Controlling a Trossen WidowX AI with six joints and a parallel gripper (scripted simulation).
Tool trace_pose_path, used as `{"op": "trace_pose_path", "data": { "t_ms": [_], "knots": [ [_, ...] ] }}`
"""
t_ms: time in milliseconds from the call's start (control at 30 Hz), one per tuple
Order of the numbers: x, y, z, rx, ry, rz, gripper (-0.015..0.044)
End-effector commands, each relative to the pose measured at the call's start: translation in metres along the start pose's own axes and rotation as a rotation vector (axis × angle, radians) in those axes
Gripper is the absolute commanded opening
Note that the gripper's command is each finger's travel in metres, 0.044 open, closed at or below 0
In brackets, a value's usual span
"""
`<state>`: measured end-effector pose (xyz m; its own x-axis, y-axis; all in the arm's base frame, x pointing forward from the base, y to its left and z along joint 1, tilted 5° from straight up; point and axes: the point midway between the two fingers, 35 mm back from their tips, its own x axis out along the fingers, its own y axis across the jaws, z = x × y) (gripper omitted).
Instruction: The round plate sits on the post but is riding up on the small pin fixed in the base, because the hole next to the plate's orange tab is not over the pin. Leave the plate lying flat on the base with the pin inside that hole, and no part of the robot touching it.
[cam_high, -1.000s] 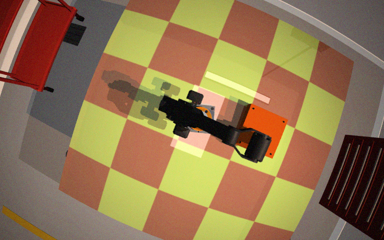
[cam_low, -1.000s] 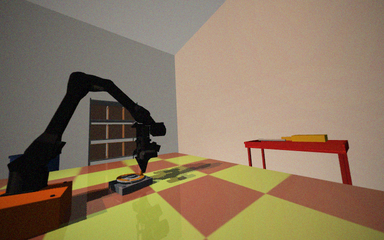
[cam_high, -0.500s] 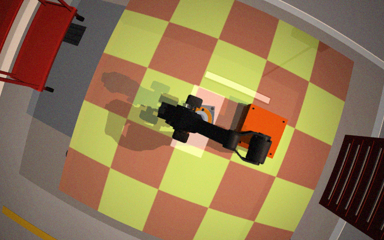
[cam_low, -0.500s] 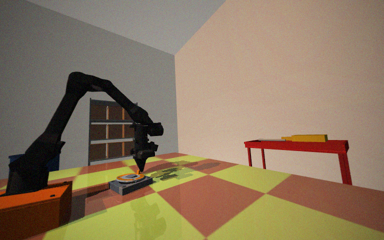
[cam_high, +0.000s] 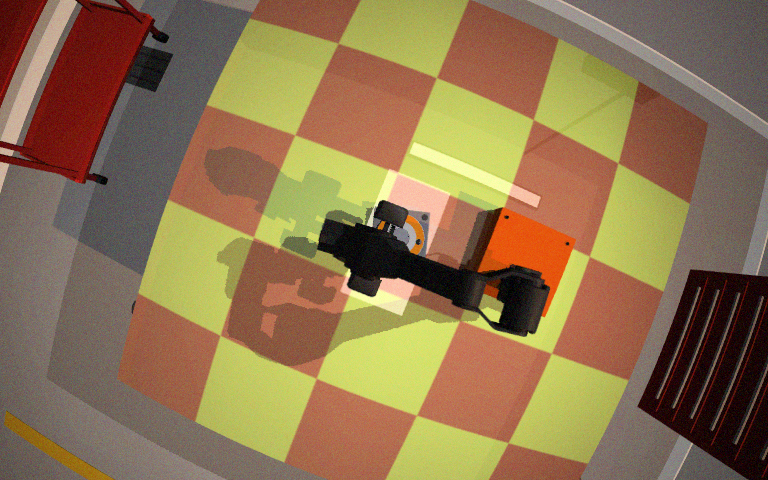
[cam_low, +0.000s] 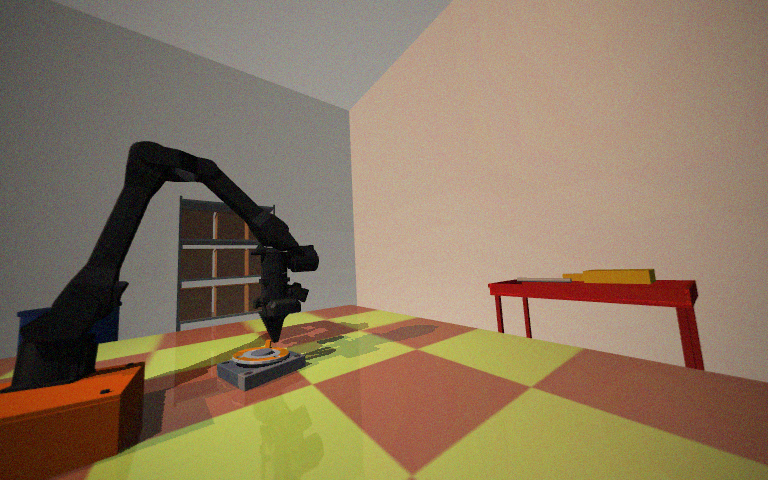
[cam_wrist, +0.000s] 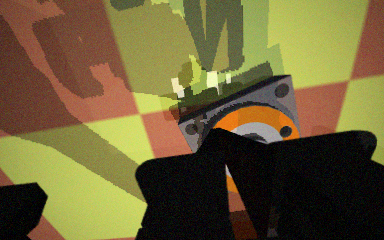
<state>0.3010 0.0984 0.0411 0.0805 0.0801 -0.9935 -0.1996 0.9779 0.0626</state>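
The round plate (cam_high: 420, 229) (cam_low: 242, 357) (cam_wrist: 252, 114), with an orange ring and pale middle, sits on the grey square base (cam_high: 415, 214) (cam_low: 271, 375) (cam_wrist: 270, 92). Its orange tab (cam_low: 268, 343) stands up at the plate's far side in the exterior view. My gripper (cam_low: 275, 340) (cam_wrist: 215, 132) is shut and empty, pointing down with its tips right beside the tab; whether they touch it I cannot tell. A dark round spot (cam_high: 418, 241) (cam_wrist: 286, 131) shows on the orange ring. The pin and the hole by the tab are hidden, and the plate's tilt is too small to judge.
The orange block (cam_high: 532, 243) (cam_low: 67, 407) under the arm stands near the base. A pale strip of light lies on the checkered surface. A red cart, a dark red cabinet, a shelf and a red table with yellow things stand farther off.
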Motion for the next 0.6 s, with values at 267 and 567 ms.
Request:
{"op": "trace_pose_path", "data": {
  "t_ms": [267, 567],
  "knots": [
    [-0.001, 0.01, -0.018, 0.004, 0.008, 0.006, 0.0],
    [-0.002, 0.013, -0.027, 0.004, 0.009, 0.007, 0.0]
  ]
}}
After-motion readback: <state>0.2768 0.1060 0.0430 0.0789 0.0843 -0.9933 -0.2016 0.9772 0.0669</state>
